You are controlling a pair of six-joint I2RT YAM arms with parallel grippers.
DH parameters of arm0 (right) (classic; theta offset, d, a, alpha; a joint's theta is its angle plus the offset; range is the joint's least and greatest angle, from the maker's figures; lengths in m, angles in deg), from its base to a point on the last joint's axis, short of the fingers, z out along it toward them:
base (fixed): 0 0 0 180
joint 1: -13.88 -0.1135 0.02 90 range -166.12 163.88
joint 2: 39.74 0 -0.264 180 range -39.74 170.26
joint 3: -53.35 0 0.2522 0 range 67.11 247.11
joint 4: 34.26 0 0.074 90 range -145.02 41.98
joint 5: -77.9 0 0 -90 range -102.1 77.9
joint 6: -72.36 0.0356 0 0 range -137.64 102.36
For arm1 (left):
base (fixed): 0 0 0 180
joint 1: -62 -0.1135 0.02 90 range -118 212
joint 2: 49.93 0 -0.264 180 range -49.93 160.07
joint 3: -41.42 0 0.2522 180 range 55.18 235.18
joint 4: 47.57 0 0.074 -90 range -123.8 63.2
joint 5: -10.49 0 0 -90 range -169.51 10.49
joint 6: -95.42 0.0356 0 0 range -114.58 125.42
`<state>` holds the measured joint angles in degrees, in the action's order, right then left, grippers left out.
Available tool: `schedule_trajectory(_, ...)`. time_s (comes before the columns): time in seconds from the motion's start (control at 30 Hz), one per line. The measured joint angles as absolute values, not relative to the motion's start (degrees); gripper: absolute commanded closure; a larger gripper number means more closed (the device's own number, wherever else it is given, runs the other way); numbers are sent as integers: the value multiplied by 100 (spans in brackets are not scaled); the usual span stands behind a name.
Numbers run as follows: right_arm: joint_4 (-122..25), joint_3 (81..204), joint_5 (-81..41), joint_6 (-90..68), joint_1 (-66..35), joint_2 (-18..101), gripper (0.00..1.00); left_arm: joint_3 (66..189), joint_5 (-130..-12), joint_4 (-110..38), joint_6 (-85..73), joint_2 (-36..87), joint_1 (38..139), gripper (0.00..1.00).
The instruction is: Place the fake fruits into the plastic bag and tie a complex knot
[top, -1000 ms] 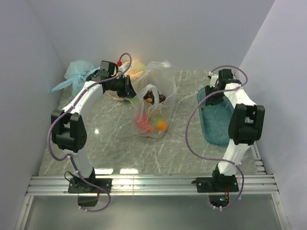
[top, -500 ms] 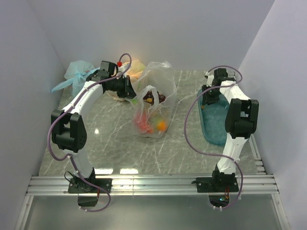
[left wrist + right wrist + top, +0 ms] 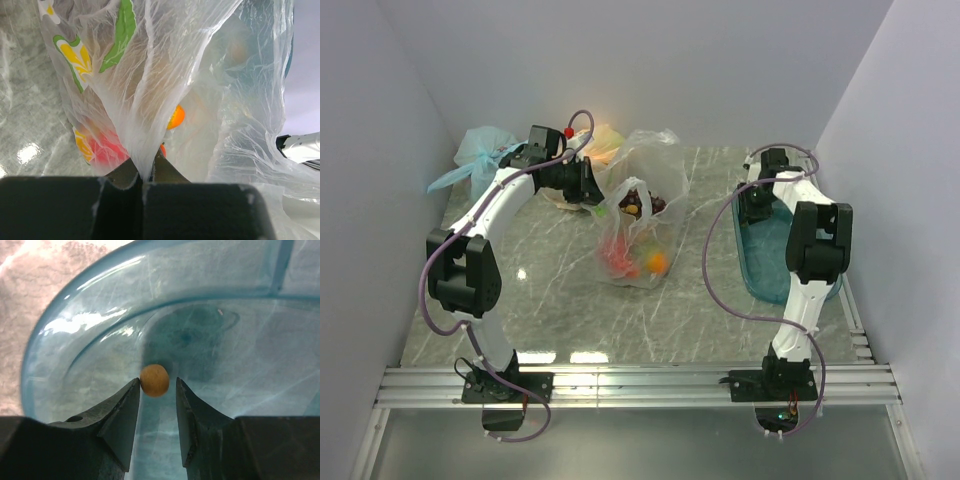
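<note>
Only the right arm has shifted over the last second, folding in over the tray's far end; the left arm has not budged. The left gripper (image 3: 142,176) has its jaws pinched fully together on a gathered fold of the plastic bag (image 3: 642,215), apparently holding the mouth up so fruit can drop in. The thin, crinkly, see-through film slumps mid-worktop (image 3: 550,300), with glossy red and orange fake fruits (image 3: 657,262) inside. At 3 o'clock, the right gripper (image 3: 156,382) hangs in the smooth translucent blue tray (image 3: 75,305). Its jaws are narrowly parted astride a small round tan fruit (image 3: 154,380), seemingly not yet clamping it.
</note>
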<state>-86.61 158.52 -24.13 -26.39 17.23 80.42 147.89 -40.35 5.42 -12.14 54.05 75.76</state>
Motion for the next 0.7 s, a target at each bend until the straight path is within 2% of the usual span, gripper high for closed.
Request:
schedule_trajectory(0.27, -8425, 15697, -2365, -2602, 1706, 8107, 63, 14809, -4037, 638, -1196, 5410, 7576, 99)
schedule_trajectory(0.5, -8329, 15664, -2347, -2648, 1701, 8094, 71, 14809, -4037, 640, -1179, 5416, 7576, 99)
schedule_trajectory(0.7, -8589, 15374, -2743, -2923, 1765, 7417, 72, 14809, -4039, 638, -1179, 5416, 7576, 99)
